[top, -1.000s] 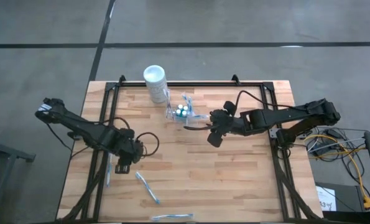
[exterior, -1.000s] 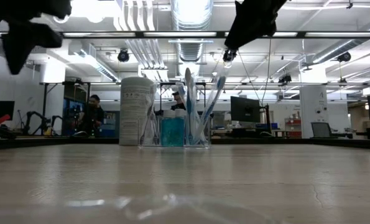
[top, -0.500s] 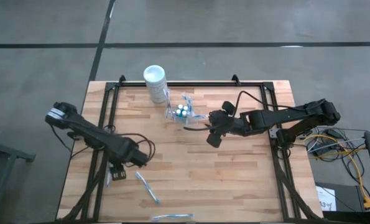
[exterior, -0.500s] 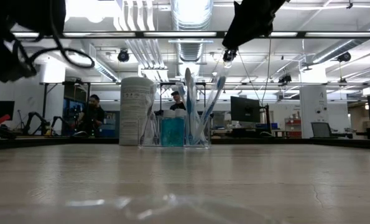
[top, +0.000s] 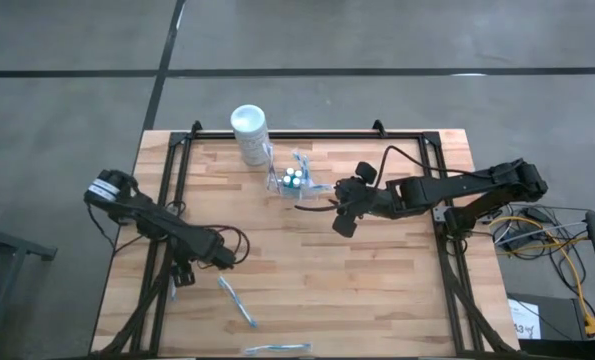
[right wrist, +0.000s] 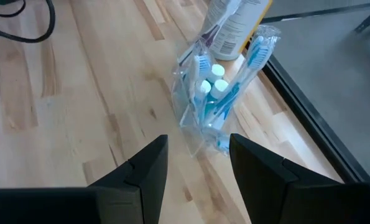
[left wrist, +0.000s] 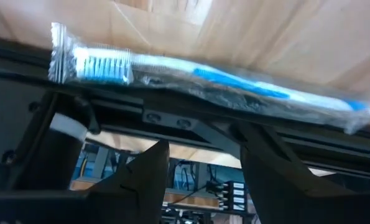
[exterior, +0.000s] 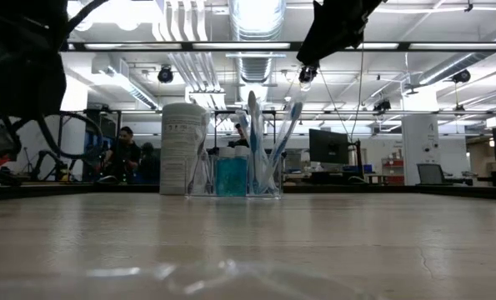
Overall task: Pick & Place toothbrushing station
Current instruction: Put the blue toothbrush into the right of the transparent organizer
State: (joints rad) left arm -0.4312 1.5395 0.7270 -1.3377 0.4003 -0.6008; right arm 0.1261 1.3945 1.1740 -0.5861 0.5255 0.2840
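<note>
Toothbrushing station [top: 293, 181] already holds brushes; beside it the right gripper [top: 339, 210] waits, jaws spread, while the left gripper [top: 184, 276], jaws spread, nears a wrapped toothbrush [left wrist: 203, 78], which we judge still unplaced.

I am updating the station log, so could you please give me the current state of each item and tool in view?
Small clear plastic toothbrush holder: upright, stocked with brushes, ungrasped.
Tall white cylindrical container: upright, lid on.
Wrapped blue-and-white toothbrush: lying flat at the table's left edge.
Left tool: open, empty, over that toothbrush.
Right tool: open, empty, short of the holder.
</note>
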